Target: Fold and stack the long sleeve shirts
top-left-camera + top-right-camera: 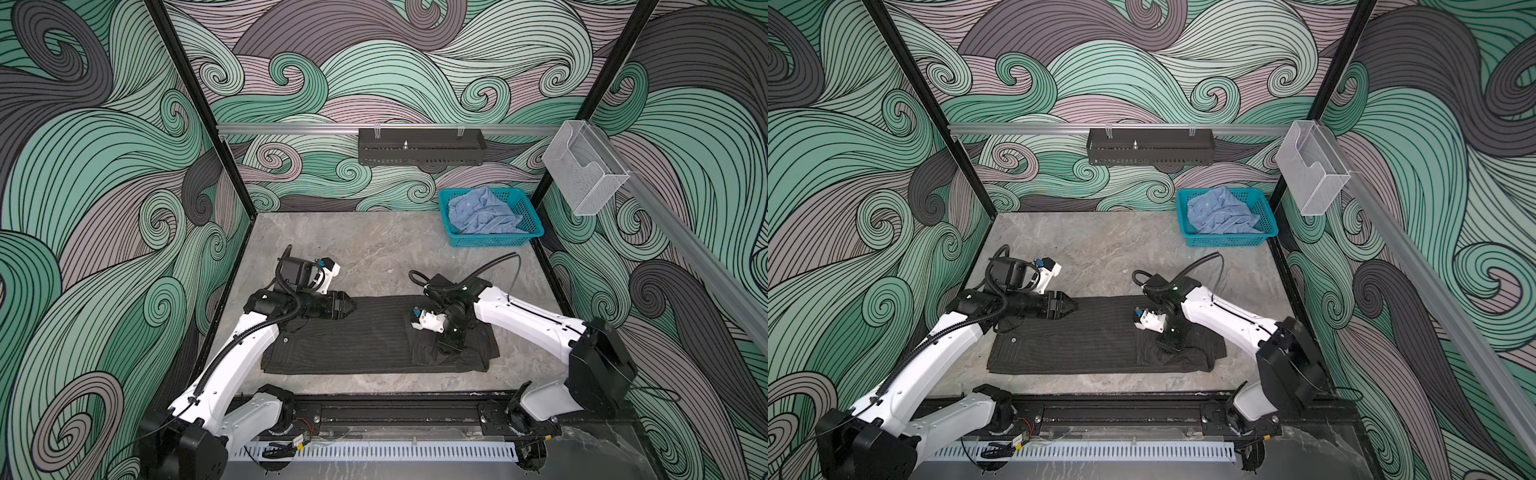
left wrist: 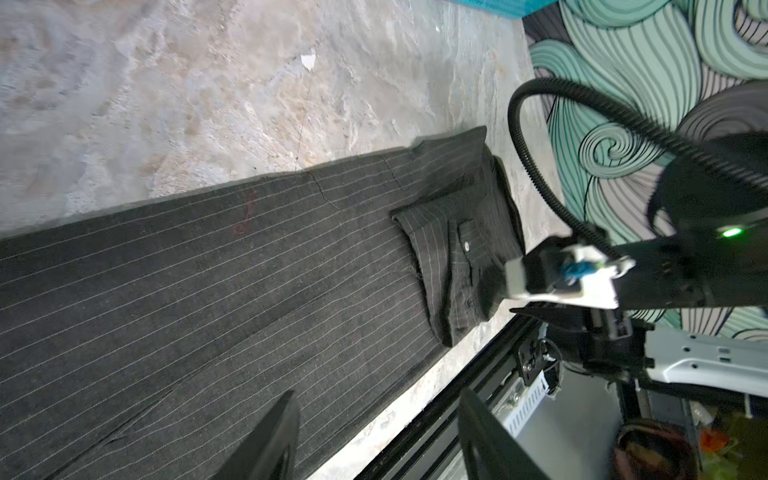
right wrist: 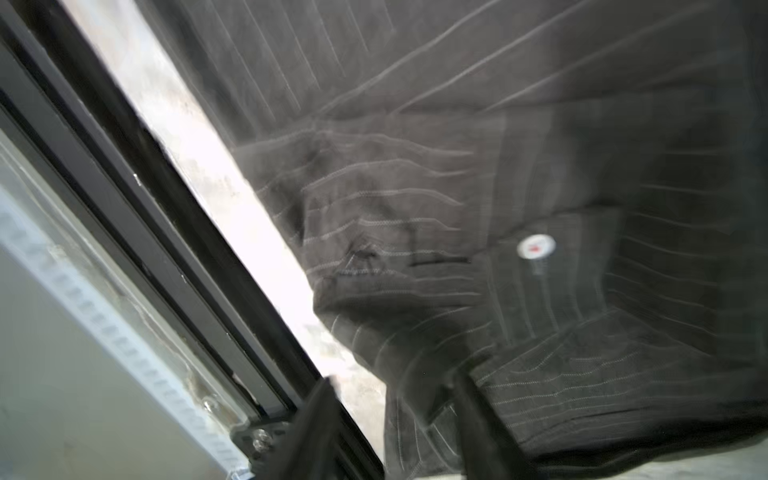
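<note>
Slotted white duct [image 1: 374,451] and a black rail [image 1: 395,411] run along the near edge of the grey table [image 1: 374,253]. At left, the left gripper [image 1: 351,307] hovers over the far edge of the pinstriped charcoal shirt [image 1: 353,340], jaws well apart and empty. That shirt lies flat in a long band across the table's near half, its right end rumpled. There the right gripper [image 1: 444,350] points down onto the cloth and hides part of it, jaws spread, with cloth lying between them. Far right, well apart from both arms, the light blue shirt [image 1: 482,214] sits crumpled in a teal basket [image 1: 494,241]
</note>
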### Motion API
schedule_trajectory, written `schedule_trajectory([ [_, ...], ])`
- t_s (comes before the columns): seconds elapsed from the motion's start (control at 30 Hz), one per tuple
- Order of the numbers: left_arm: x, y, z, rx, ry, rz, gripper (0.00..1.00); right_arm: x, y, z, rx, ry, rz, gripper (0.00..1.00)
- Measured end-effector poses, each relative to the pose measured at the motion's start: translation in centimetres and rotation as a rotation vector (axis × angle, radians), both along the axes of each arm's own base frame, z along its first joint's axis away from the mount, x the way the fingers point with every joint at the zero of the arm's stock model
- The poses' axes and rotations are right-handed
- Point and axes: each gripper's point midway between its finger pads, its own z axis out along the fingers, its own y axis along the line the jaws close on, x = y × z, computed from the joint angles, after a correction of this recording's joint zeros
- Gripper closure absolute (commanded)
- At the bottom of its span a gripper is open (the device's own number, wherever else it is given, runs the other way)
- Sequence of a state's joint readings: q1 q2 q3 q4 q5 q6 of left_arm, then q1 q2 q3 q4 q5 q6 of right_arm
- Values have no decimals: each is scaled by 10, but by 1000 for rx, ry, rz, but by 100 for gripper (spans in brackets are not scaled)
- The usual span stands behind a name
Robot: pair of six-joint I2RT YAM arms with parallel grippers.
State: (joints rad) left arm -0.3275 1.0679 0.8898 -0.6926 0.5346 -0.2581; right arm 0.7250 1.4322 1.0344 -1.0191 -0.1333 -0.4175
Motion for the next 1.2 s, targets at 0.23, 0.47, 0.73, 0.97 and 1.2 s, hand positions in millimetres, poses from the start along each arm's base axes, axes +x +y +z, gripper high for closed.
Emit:
schedule_trajectory([
  [0.23, -15, -61, -16, 29, 24, -217, 36, 33, -6, 63, 320, -222, -280, 26],
  [0.47, -24, -146, -56, 80, 145, -410, 43, 57, -28, 91, 519, -371, -599, 45],
  [0.73, -17, -194, -108, 161, 221, -424, 46, 73, -61, 135, 655, -529, -850, 52],
  [0.97, 4, -216, -123, 173, 223, -407, 58, 71, -73, 149, 678, -597, -887, 54],
  [1.2, 6, -228, -125, 171, 221, -418, 76, 72, -76, 151, 675, -617, -893, 54],
])
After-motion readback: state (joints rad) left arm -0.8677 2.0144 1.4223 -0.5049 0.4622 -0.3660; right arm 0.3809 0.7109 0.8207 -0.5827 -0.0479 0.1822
